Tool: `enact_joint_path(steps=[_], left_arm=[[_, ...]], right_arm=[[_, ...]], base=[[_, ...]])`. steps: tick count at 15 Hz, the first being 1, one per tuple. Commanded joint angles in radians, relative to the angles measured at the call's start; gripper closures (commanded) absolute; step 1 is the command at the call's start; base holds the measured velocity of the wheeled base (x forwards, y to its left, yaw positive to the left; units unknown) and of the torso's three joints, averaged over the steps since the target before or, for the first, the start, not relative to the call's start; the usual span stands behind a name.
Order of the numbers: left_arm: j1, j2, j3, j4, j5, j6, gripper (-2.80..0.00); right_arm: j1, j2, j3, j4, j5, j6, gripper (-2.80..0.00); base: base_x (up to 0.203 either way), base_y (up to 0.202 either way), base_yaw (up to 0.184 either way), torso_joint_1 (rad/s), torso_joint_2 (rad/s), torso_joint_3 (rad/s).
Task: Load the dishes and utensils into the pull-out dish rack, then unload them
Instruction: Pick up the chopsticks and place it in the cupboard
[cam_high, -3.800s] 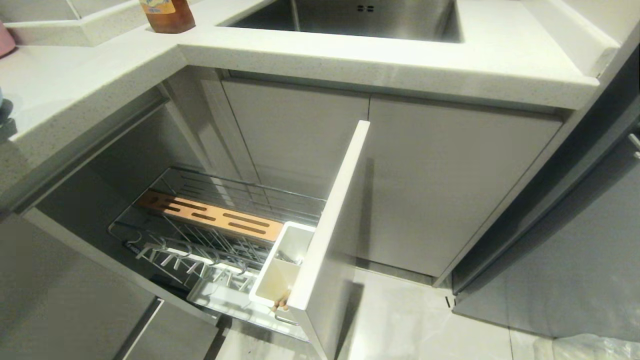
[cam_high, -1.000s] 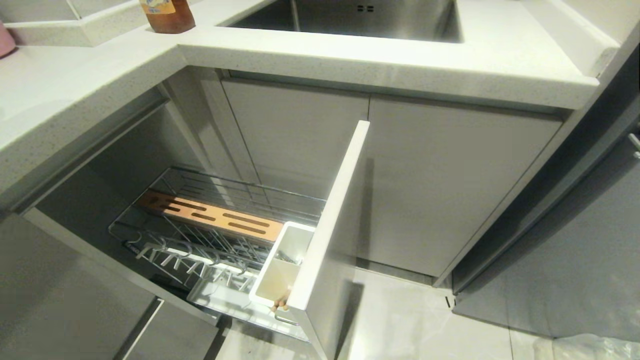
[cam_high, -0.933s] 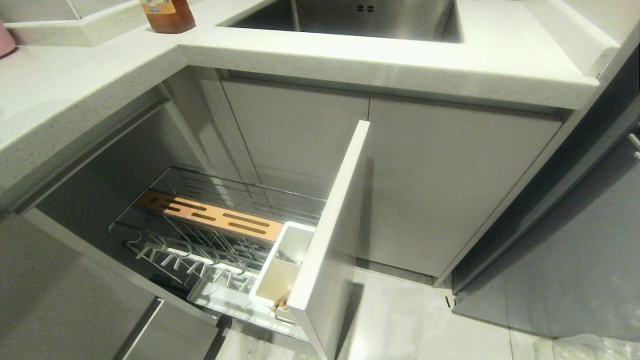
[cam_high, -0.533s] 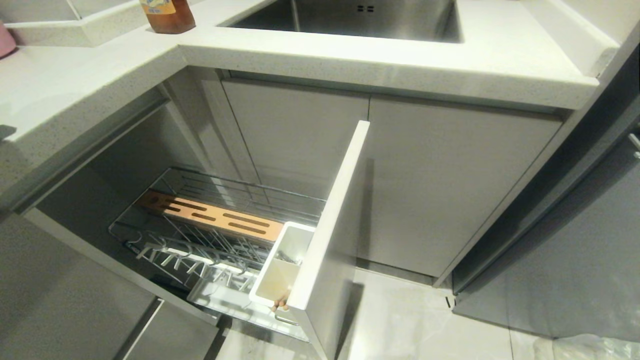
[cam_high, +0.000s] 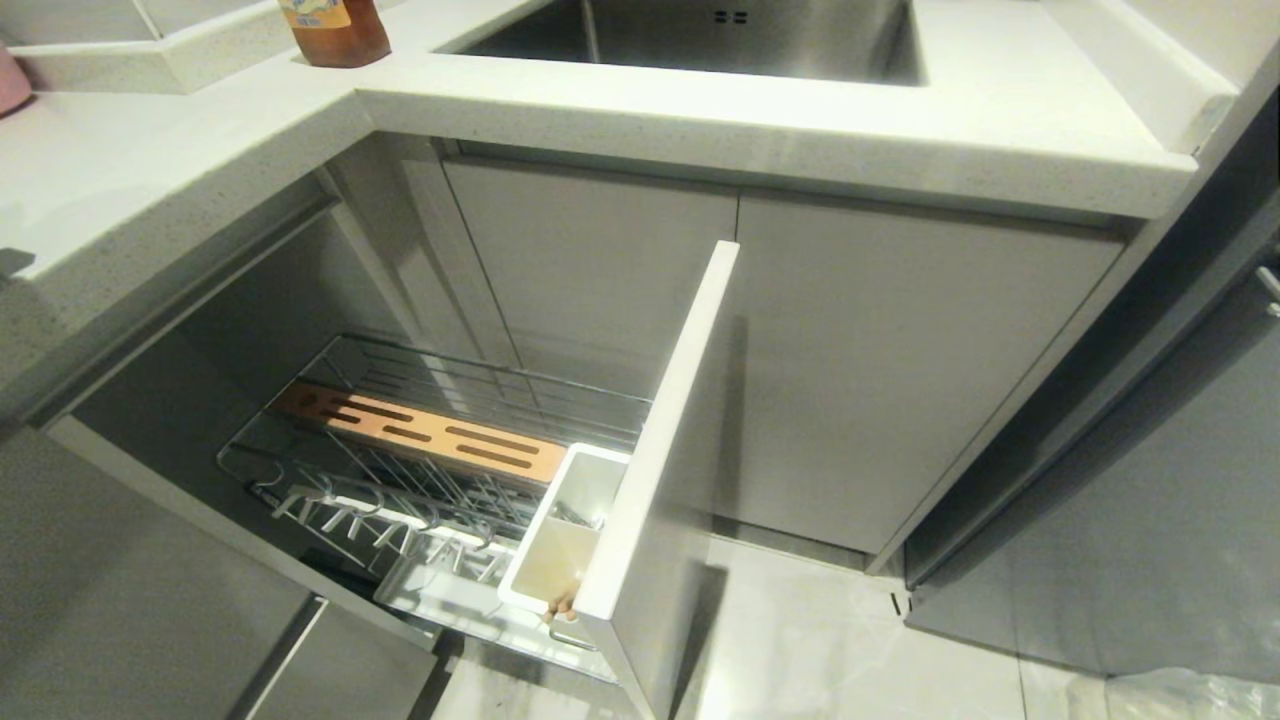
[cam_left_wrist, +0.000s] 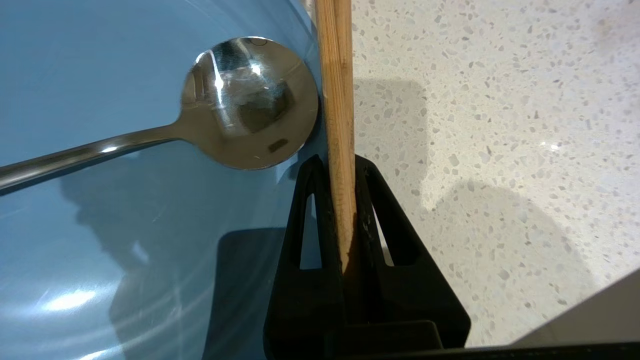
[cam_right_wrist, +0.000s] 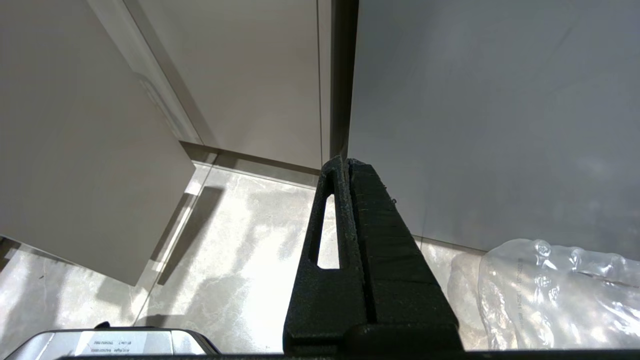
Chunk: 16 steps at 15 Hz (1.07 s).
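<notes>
- Your left gripper is clamped on two chopsticks: thin light wood, long axis running straight out past the fingertips.
- Glossy metal spoon lies just beside it on the light-blue plate.
- Speckled counter is on the gripper's other side.
- Pull-out dish rack stands open, well away and lower.
- Right gripper is closed, empty, parked.

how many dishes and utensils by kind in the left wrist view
plate: 1
spoon: 1
chopsticks, held in the left gripper: 2
total: 4
</notes>
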<state>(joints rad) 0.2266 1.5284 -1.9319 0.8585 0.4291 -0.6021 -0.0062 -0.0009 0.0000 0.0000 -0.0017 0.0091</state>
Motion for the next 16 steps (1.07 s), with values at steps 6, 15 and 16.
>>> enact_joint_path(steps=[6, 15, 16], left_arm=[[0.000, -0.107, -0.007, -0.002, 0.007, -0.004, 0.00], [-0.006, -0.157, -0.007, -0.003, 0.005, -0.004, 0.00], [-0.006, -0.159, -0.007, -0.004, 0.005, -0.004, 0.00]], right_arm=[[0.000, 0.001, 0.000, 0.000, 0.000, 0.000, 0.00], [0.000, 0.001, 0.000, 0.000, 0.000, 0.000, 0.00], [0.000, 0.001, 0.000, 0.000, 0.000, 0.000, 0.00]], base=[[0.000, 0.000, 0.000, 0.000, 0.00, 0.000], [0.000, 0.000, 0.000, 0.000, 0.00, 0.000], [0.000, 0.000, 0.000, 0.000, 0.00, 0.000]])
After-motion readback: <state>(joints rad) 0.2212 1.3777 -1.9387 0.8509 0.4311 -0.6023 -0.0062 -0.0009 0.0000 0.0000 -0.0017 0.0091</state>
